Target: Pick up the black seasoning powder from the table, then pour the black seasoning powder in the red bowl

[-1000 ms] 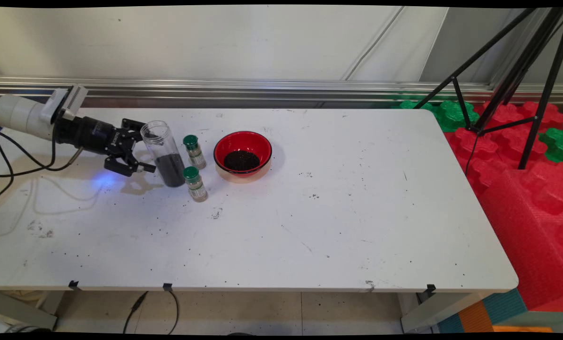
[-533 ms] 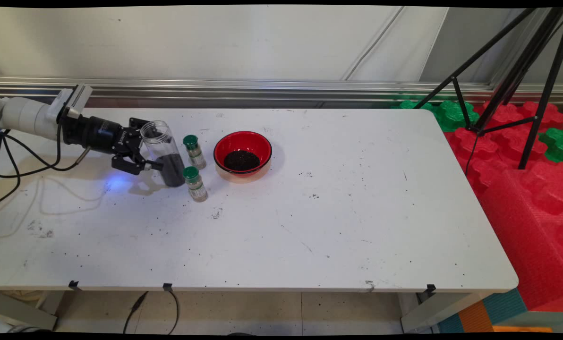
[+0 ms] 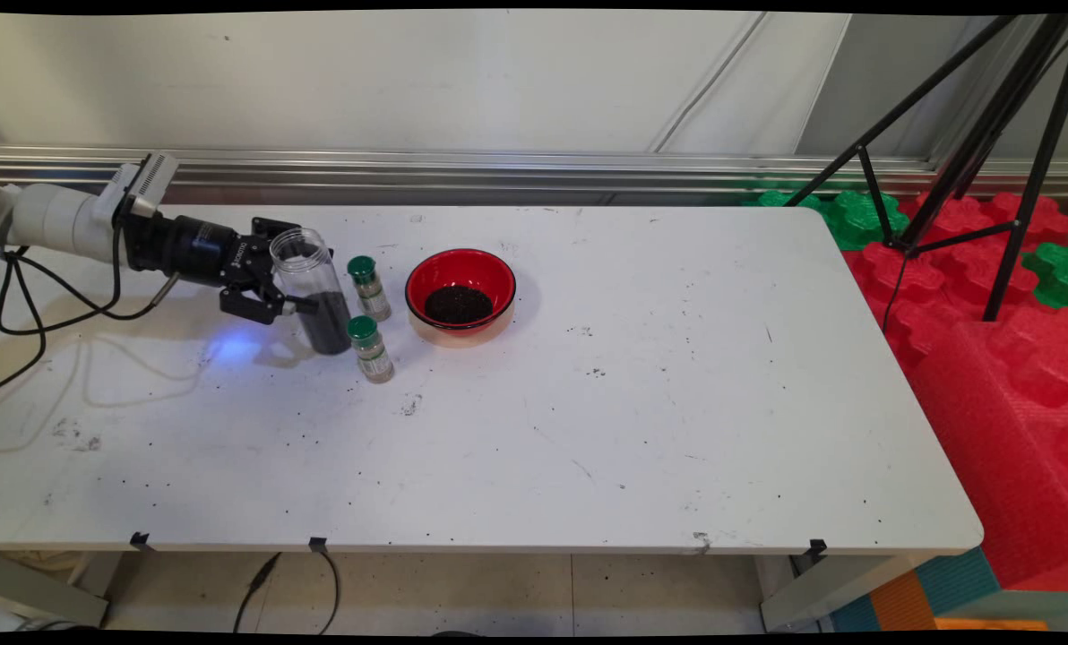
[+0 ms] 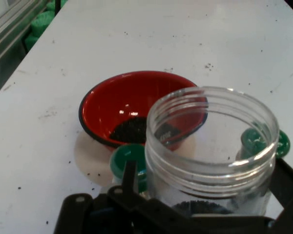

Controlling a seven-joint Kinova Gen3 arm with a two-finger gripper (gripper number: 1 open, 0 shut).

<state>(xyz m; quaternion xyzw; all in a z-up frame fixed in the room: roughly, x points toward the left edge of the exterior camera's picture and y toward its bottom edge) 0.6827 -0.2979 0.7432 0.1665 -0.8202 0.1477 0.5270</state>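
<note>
Near spice bottle (image 3: pixel 371 348): green cap, upright on counter (image 3: pixel 588 430), just right of jar base, apart from it.
Gripper (image 3: pixel 285 279): reaching in level from left, fingers (image 3: pixel 299 307) set either side of jar; merely flanking, not clamped.
Jar (image 3: pixel 312 291): clear, lidless, upright, dark granules filling lower part; side approach leaves mouth clear.
Second spice bottle (image 3: pixel 369 288): between jar and bowl, standing.
Bowl (image 3: pixel 460 291): red, dark granules inside, beyond the bottles.
</note>
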